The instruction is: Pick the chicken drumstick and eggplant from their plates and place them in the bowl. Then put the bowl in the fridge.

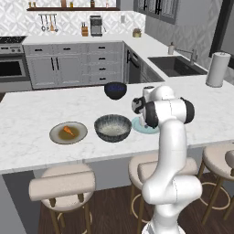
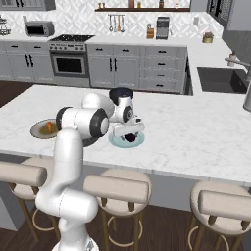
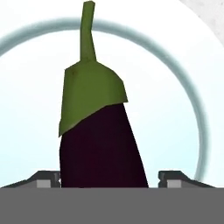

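While the arm bends low over the island counter (image 1: 27,114), the things on it are logged left to right with the bowl (image 1: 113,127) as landmark. Well left of the bowl: olive-brown plate (image 1: 68,133), chicken drumstick (image 1: 68,131) lying on its middle. Bowl itself: grey-blue streaked rim, pale inside, nothing seen in it. Just behind the bowl, toward the back drawers: smaller dark navy bowl (image 1: 115,90). Just right of the bowl, nearly touching its rim: pale teal-blue plate (image 1: 139,125), largely hidden by the forearm in the left base view.

Gripper (image 3: 104,180) is down at that teal plate. Hand view: eggplant (image 3: 100,144) lies on the plate, green cap and stem pointing away from the hand, purple body between the two fingertips (image 3: 43,180). Jaws stand wide, one tip either side of the eggplant; small gaps show, contact cannot be confirmed. Right base view: eggplant is a dark spot on the plate under the hand.
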Controlling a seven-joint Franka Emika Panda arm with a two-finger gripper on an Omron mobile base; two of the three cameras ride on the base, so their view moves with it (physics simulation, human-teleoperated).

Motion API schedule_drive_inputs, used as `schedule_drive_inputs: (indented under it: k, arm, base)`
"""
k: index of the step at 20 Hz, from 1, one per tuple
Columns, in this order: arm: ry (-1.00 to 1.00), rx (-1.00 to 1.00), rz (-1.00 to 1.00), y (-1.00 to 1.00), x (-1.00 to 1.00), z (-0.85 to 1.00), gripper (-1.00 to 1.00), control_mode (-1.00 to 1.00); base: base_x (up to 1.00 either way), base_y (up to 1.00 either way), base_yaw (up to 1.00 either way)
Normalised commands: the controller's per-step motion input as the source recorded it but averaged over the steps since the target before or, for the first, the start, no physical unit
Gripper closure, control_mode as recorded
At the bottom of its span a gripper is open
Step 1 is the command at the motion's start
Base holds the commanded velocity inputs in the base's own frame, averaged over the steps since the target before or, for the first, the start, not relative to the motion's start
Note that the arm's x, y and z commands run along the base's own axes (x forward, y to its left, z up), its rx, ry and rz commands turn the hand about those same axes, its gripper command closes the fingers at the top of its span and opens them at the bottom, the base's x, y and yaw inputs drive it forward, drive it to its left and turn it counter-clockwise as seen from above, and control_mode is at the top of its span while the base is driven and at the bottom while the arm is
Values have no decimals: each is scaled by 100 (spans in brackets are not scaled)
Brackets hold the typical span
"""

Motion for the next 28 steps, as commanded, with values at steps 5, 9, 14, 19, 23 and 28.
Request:
schedule_drive_inputs:
  k: [5, 9, 14, 19, 23, 28]
  arm:
    - [1, 0, 0, 0, -17, -14, 100, -100]
    - [-1, 0, 0, 11, -35, 21, 100, -100]
    - [-2, 1, 0, 73, -49, 74, 100, -100]
    - [0, 2, 0, 84, -49, 62, 100, -100]
    - [2, 4, 0, 91, -20, 32, 100, -100]
    - [15, 3, 0, 84, 6, 4, 100, -100]
  base:
    - [0, 0, 0]
    - [0, 0, 0]
    - [0, 0, 0]
    - [0, 0, 0]
    - [0, 0, 0]
    - [0, 0, 0]
